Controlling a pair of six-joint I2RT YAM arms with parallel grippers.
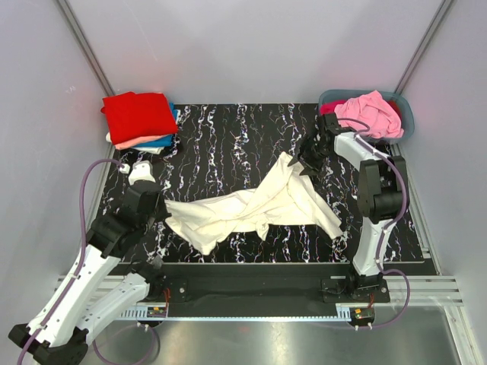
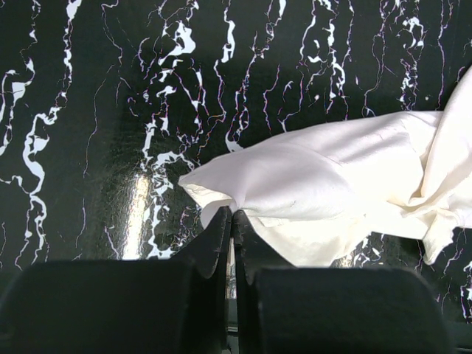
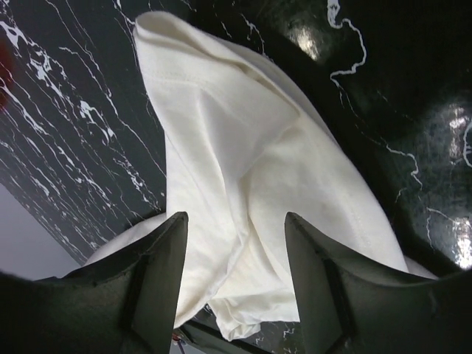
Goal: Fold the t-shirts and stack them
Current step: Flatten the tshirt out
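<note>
Light, limp and likely to slump, the cream t-shirt (image 1: 259,205) is lying crumpled mid-bench (image 1: 221,137), the left end effector (image 2: 231,228) pinching its corner, the right end effector (image 3: 236,217) straddling a raised fold with jaws spread, probably the best hold, while the grey-blue tub (image 1: 407,114) is holding a pink t-shirt (image 1: 369,112).

A black tabletop (image 1: 228,129) veined with white marbling fills the middle, glossy enough to throw back soft patches of overhead light. 3 plain white walls (image 1: 251,46) close it in, with 2 slanted metal struts (image 1: 84,46) at the back corners. An aluminium rail (image 1: 445,289) and a brushed metal sheet (image 1: 266,342) line the near edge.
</note>
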